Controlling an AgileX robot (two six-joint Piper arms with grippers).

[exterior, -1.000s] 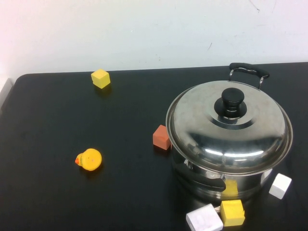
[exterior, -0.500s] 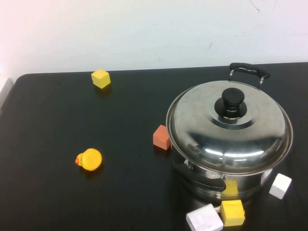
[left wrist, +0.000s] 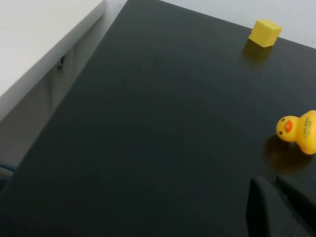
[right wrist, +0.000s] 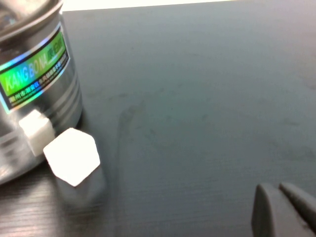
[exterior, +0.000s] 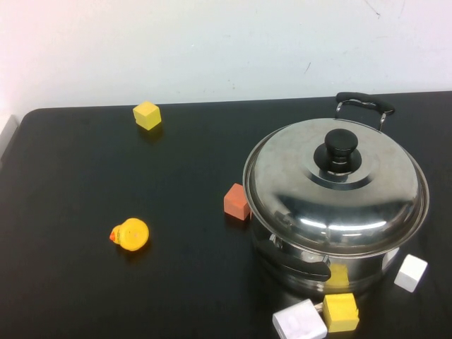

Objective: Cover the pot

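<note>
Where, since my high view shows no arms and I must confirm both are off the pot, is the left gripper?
Observer: The left gripper is above bare table, near the yellow duck.
Operator: And the right gripper?
Observer: The right gripper is over the table, apart from the white cube that sits close to the pot wall.
Operator: Anything on that wall?
Observer: A rainbow label whose text starts KANGBO.

Shiny steel pot [exterior: 332, 240], black-knobbed lid [exterior: 336, 185], yellow duck [exterior: 131, 234], black table [exterior: 106, 176].
</note>
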